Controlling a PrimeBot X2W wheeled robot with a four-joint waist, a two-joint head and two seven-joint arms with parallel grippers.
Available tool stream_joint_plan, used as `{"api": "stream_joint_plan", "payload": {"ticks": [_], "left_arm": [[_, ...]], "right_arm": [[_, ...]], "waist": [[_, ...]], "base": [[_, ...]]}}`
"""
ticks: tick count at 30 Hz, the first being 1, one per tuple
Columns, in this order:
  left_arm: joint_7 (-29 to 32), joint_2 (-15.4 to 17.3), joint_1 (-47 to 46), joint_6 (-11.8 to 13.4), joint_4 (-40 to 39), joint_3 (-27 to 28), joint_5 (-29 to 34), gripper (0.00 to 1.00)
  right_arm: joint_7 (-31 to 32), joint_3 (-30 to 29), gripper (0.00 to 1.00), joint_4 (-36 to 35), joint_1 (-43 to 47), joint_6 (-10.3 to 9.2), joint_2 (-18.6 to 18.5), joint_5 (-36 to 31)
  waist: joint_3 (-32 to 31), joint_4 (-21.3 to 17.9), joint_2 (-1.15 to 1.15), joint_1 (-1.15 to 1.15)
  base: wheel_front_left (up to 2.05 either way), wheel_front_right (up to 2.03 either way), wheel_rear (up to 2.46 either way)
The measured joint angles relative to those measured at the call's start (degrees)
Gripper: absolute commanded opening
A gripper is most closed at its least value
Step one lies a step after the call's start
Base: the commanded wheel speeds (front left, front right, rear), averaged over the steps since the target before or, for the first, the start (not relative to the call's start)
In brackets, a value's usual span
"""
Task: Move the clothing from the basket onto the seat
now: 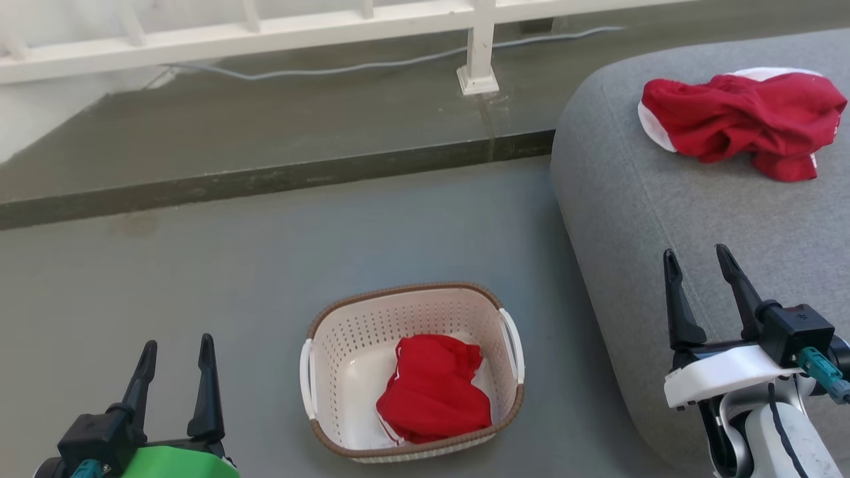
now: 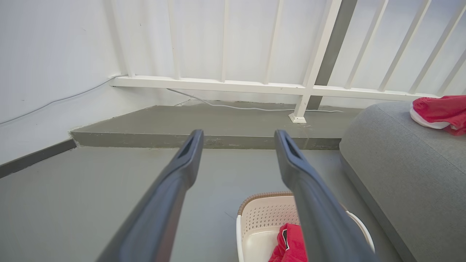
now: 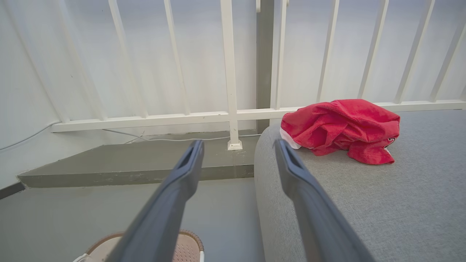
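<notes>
A crumpled red jersey garment shows white trim against the plain grey fabric seat cushion. A second red jersey garment has thin white striping; its cream-white perforated plastic basket is rimmed in brown weave.

Grey floor, white railing.

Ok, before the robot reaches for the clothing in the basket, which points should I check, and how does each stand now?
1. The left gripper is open and empty: ok.
2. The right gripper is open and empty: ok.
3. The red garment lies uncovered in the basket: ok.
4. The basket stands upright on the floor: ok.
5. The seat has bare room beside the other garment: ok.
6. More clothing hidden under the red garment: cannot tell.
</notes>
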Motion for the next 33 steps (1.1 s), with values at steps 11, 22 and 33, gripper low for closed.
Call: {"api": "stream_joint_plan", "payload": {"ticks": [11, 22, 33], "left_arm": [[1.56, 0.10, -2.91, -0.59, -0.34, -3.42, 2.43, 1.00], [6.43, -0.65, -13.97, -3.26, 4.95, -9.05, 3.97, 1.00], [11.93, -2.83, -24.81, -5.10, 15.16, -13.41, 7.04, 1.00]], "right_arm": [[0.00, -0.34, 1.00, -2.78, -4.38, -0.01, -0.08, 0.07], [0.00, -2.82, 1.00, -4.90, -11.79, -1.25, -0.79, 0.15], [0.00, -5.48, 1.00, -9.01, -20.19, -2.02, -2.46, 0.76]], "waist": [[5.67, -0.13, 0.00, 0.00], [13.81, -0.77, 0.00, 0.00], [22.60, -2.06, 0.00, 0.01]], "base": [[0.00, 0.00, 0.00], [0.00, 0.00, 0.00], [0.00, 0.00, 0.00]]}}
